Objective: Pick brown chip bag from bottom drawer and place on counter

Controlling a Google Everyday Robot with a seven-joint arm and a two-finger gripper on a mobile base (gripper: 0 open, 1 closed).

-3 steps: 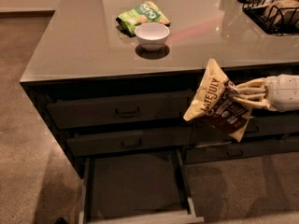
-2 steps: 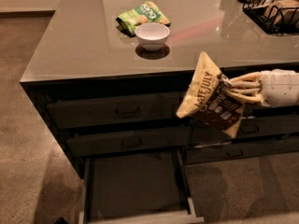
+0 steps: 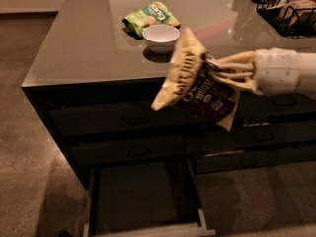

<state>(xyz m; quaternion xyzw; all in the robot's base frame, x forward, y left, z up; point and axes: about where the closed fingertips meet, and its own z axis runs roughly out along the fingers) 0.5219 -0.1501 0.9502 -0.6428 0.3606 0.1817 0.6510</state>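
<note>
The pincer (image 3: pixel 213 72) reaches in from the right at the worktop's front edge, its pale fingers pinching the top of the one brown chip bag (image 3: pixel 193 85). The bag hangs in the air in front of the upper drawers, above and to the right of the bottom drawer (image 3: pixel 140 197). Its long axis is tilted, running from upper left to lower right, with the lettered face toward me. The single bottom drawer is pulled out, showing its dark inside. On the worktop (image 3: pixel 84 48) lie one green snack bag (image 3: pixel 150 16) and, just beside it, one white bowl (image 3: pixel 160 36). One wire basket (image 3: pixel 288 9) at the far right holds pale items I cannot make out.
</note>
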